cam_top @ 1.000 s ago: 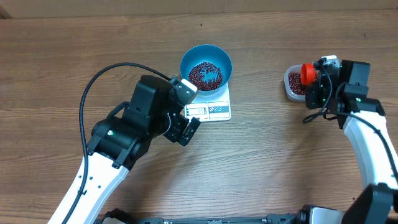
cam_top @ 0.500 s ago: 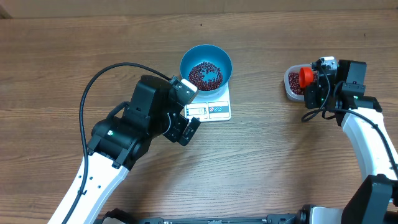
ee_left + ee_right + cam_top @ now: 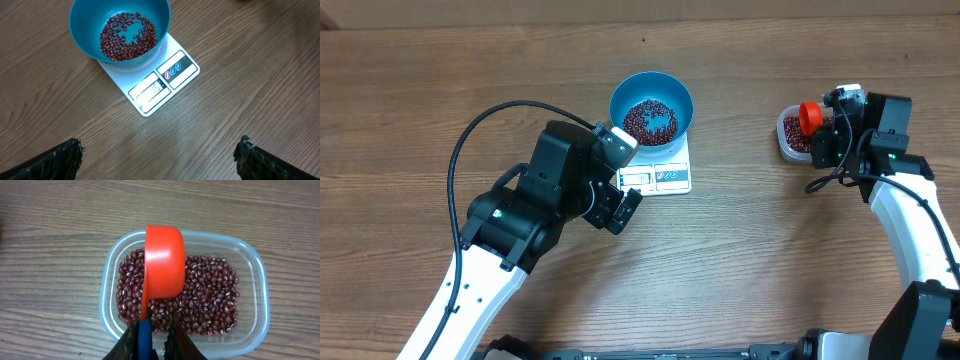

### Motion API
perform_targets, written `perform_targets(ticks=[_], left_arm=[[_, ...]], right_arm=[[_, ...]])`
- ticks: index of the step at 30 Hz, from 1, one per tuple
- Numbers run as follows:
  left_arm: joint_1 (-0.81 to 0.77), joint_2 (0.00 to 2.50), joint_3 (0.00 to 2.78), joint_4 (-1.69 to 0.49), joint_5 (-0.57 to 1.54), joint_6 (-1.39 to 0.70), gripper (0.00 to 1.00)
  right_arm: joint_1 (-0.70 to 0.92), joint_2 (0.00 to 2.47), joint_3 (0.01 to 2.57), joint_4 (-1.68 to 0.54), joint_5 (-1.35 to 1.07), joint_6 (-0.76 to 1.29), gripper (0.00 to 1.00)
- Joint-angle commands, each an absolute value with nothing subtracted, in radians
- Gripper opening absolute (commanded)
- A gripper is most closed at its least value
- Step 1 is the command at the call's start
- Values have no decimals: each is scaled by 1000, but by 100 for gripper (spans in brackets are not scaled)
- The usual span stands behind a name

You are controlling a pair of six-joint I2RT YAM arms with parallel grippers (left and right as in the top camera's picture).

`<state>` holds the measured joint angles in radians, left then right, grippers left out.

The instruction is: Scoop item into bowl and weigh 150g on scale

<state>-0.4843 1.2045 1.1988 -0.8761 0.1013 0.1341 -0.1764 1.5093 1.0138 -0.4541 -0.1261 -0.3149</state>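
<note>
The right pincer (image 3: 150,330), clamped on the scoop (image 3: 164,262), has edged it across the tub (image 3: 255,280) of beans (image 3: 210,295) just beyond its tips. Another load likely follows; the bowl (image 3: 616,100) sits on the scale (image 3: 670,178), well to its left.

Robotics lab: 2 arms (image 3: 520,210) on wooden table (image 3: 760,260)

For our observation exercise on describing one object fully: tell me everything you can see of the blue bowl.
The blue bowl is round, deep and bright blue, and looks like smooth plastic. It stands upright on one end of the white scale, leaving the display and buttons uncovered. Inside, dark red-brown beans cover the bottom in a loose layer, with a bare blue patch near the middle. Nothing but the scale and the beans touches it.
</note>
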Motion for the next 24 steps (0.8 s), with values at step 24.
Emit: perform_targets(ticks=[24], left_arm=[[-481,1204,1198,-875,101,153,99]], right_arm=[[-181,1503,1020,-429,-136,-306,4]])
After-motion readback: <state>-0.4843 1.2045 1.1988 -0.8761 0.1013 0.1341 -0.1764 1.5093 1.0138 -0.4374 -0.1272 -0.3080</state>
